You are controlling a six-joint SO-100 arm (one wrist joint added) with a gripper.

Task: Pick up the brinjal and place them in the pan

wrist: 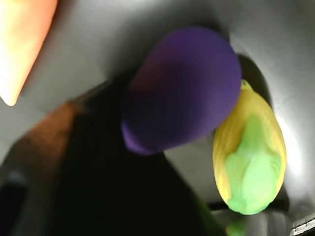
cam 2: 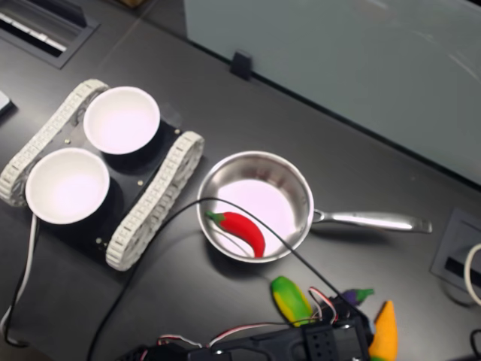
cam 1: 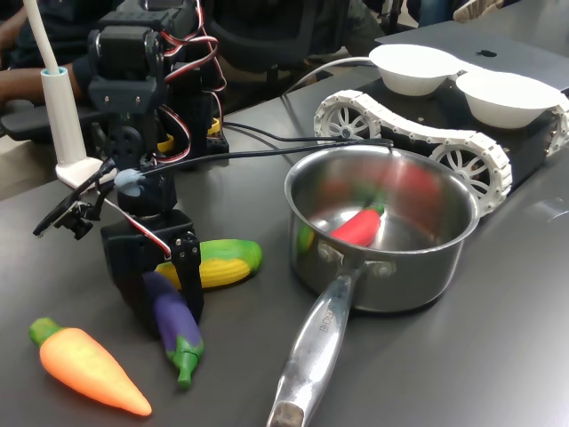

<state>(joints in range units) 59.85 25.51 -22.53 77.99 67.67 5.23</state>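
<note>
— Purple brinjal (wrist: 182, 88) fills the wrist view; is it gripped?
— Not yet: the tool (cam 1: 171, 298) is closing around it, low over the bench (cam 1: 462, 356), beside the corn (cam 1: 218, 262).
— Next?
— Lift it, carry it across, and release inside the pan (cam 1: 444, 258).
— Count?
— One brinjal, one corn, one carrot (cam 1: 89, 366), one pan holding one red chilli (cam 1: 358, 228), two white bowls (cam 2: 120, 120).
</note>
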